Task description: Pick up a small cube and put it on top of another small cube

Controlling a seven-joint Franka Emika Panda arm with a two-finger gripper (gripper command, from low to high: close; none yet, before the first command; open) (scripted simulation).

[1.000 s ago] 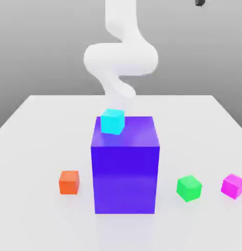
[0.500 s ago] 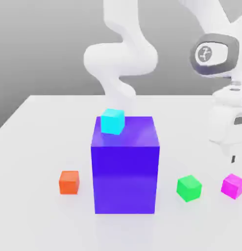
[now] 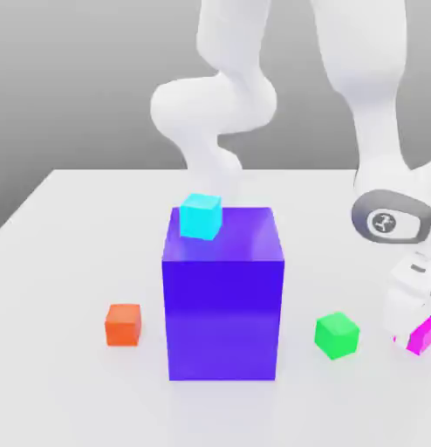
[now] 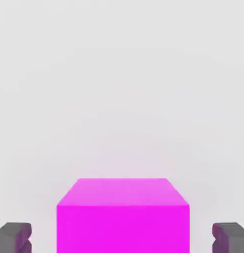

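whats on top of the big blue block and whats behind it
On top sits the cyan cube, near the far left corner in the exterior view. Whatever stands directly behind the blue block is covered.

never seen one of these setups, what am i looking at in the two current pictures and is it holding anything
This is one white robot arm with a two-finger tool. The exterior view looks at the scene from off the arm; the hand view comes from a camera on its hand.

On the table are a big blue block with a cyan cube on top, plus orange, green and magenta cubes.

Nothing is held: the open fingers stand either side of the magenta cube, with gaps.
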